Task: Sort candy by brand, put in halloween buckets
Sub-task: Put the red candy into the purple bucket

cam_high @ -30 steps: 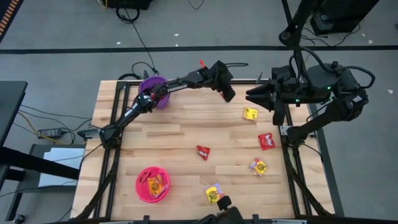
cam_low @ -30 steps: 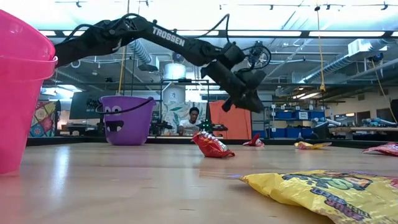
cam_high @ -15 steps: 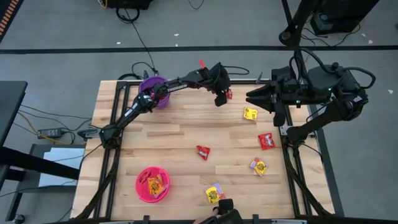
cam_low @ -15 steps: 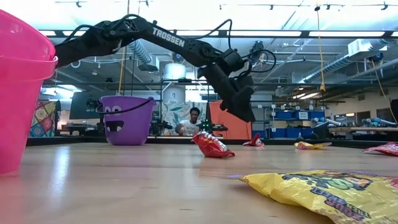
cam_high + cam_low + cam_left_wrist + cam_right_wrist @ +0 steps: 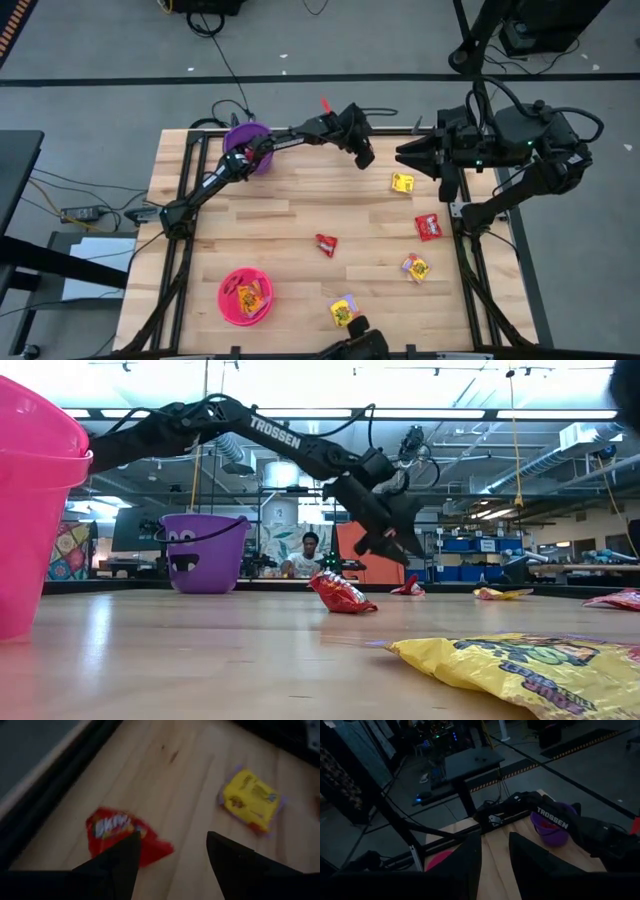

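1. The overhead view shows two buckets: a purple bucket (image 5: pixel 246 146) in the upper left part of the table (image 5: pixel 280 215) and a pink bucket (image 5: pixel 245 295) in the lower left, with a few packets inside it.
2. Loose candy on the table counts five in that view – a yellow packet (image 5: pixel 402 182) at upper right, a red packet (image 5: pixel 429 227) below it, a small red packet (image 5: pixel 326 244) near the centre, and two more yellow ones (image 5: pixel 415 267) (image 5: pixel 345 311) toward the lower right.
3. A sixth packet shows in the left wrist and table-level views: a red candy (image 5: pixel 122 837) on the wood near the table edge. In the overhead view the left gripper (image 5: pixel 362 150) covers that spot.
4. That red candy lies just beyond the tip of one spread finger (image 5: pixel 122 857), not between the two; the jaws stand wide apart and hold nothing. The yellow packet (image 5: pixel 252 804) lies farther off, beyond the other finger.
5. The table-level view shows the left gripper (image 5: pixel 395 540) hanging above the table, clear of the wood, and a person (image 5: pixel 305 555) sitting far behind.
6. The right gripper (image 5: pixel 405 155) waits at the table's upper right edge – its fingers (image 5: pixel 470 857) stand a little apart, empty.
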Robot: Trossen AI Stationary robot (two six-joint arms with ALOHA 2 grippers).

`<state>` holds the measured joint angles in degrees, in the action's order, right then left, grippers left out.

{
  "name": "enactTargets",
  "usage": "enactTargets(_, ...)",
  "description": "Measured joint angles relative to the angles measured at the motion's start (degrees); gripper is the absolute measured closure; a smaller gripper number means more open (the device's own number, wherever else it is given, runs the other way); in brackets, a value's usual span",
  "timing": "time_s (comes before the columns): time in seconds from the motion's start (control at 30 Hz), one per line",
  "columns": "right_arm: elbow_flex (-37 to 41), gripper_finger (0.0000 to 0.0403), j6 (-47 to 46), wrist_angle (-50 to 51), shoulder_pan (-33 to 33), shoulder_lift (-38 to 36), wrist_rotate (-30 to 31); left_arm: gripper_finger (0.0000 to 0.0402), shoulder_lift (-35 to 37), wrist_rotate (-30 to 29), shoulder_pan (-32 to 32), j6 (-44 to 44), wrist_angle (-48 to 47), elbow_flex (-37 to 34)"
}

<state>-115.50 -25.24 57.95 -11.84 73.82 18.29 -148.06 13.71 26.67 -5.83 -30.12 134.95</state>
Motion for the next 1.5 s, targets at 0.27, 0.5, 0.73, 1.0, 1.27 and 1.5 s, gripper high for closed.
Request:
enactTargets(0.27,0.00,0.0291,0.92,0.00,0.00,0.00,0.05,0.0170,-0.77,-2.00,0.70,-6.72,-2.82,-0.08)
enactTargets(0.5,0.00,0.0291,1.23,-0.11,0.00,0.00,-0.26,0.0172,-2.51,-2.01,0.14,-12.95,-1.92,0.03)
enactTargets(0.73,0.00,0.0291,1.38,-0.48,0.00,-0.02,-0.35,0.0191,-2.22,-0.26,-0.24,-18.30,1.80,0.13)
enactTargets(1.0,0.00,0.0291,1.21,-0.96,-0.03,-0.13,-0.38,0.0210,-3.02,-0.84,0.69,-22.65,2.31,0.04)
enactTargets(1.27,0.00,0.0291,1.27,-2.40,-0.09,-0.13,-1.72,0.0240,-3.16,0.12,0.77,-25.87,3.38,0.03)
enactTargets(1.5,0.00,0.0291,1.75,-2.19,-0.09,-0.13,-1.93,0.0245,-3.29,2.47,0.88,-25.86,4.09,0.05)
